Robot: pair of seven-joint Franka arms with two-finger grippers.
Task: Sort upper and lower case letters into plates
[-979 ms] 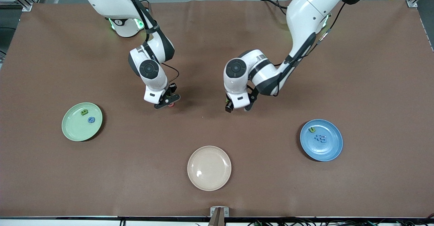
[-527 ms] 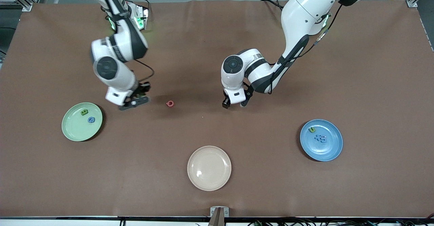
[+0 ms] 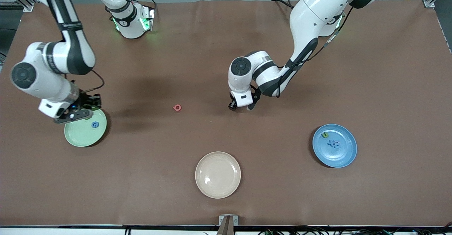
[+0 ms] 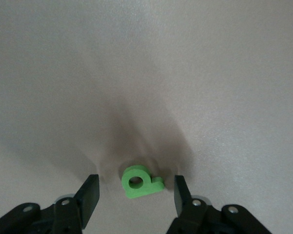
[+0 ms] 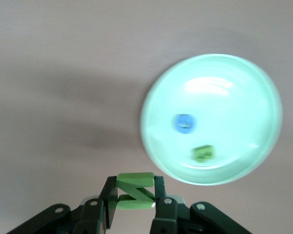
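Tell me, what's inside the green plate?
The green plate holds a small blue letter and a dark green piece. From the front, the right gripper, shut on a green letter Z, hangs over its rim and hides the dark green piece.

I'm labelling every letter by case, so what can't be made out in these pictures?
- Front view: the left gripper hides the green letter on the table beneath it.
- Front view: the right gripper, over the mint green plate, covers the green piece in its fingers and a dark green letter.
- Front view: the blue plate letters are too small to read.
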